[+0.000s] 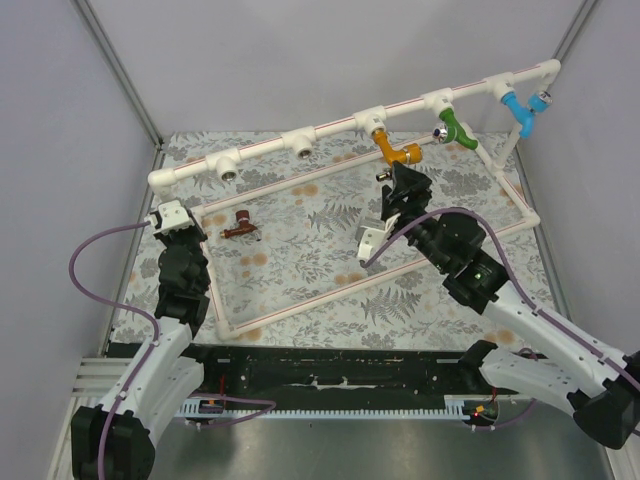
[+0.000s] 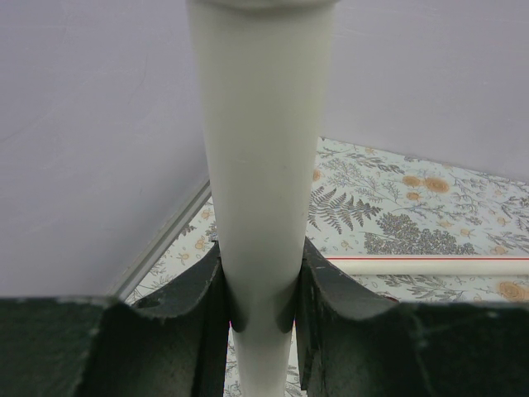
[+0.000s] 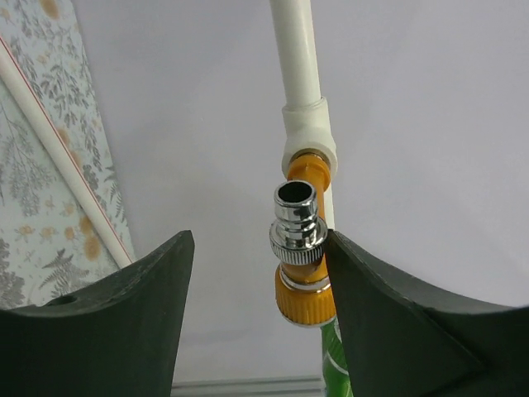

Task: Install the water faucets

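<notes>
Two items could not be read fully. The left gripper (image 2: 263, 285) was buried under its own wrist in the overhead view, and the green tap (image 3: 335, 368) was cut off by the lower edge of the right wrist view. The dark reddish-brown faucet (image 1: 240, 225) lay loose on the table (image 1: 300, 275) inside the pipe frame's base, well apart from both arms and too small for detail. Seen from its wrist, the left gripper was clamped on a white pipe (image 2: 260, 149), a finger pressed to each side. The right gripper (image 3: 258, 240) stood wide apart and held nothing. The orange-yellow faucet (image 3: 304, 277), seated in a tee fitting (image 3: 310, 136) on the top rail, had its silvery end between the fingers, close against one finger (image 3: 388, 322) — contact could not be confirmed — with free room toward the other. Left of it on the rail, two open sockets (image 1: 229, 170) had clear space around them.
</notes>
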Controlling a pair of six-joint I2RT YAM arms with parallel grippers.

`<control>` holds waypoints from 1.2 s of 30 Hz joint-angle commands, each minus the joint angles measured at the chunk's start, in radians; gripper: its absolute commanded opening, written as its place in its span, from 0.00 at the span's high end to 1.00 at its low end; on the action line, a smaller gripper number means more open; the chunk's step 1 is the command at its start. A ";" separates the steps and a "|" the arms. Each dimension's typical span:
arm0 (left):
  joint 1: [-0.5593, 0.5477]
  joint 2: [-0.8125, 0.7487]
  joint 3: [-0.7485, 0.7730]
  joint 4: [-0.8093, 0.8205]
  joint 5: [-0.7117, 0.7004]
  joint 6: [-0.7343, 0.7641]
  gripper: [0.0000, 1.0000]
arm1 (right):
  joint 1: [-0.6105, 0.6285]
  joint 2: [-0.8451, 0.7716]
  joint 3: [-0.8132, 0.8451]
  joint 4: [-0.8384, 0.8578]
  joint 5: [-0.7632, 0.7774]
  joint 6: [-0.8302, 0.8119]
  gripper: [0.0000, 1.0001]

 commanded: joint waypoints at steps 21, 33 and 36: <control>-0.033 -0.019 0.022 0.043 0.072 -0.011 0.98 | -0.102 0.293 0.122 0.299 -0.060 -0.048 0.50; -0.033 -0.022 0.021 0.045 0.071 -0.008 0.98 | -0.085 0.327 0.076 0.614 0.108 0.987 1.00; -0.033 -0.019 0.022 0.046 0.069 -0.009 0.98 | -0.085 0.330 0.086 0.620 0.307 1.413 1.00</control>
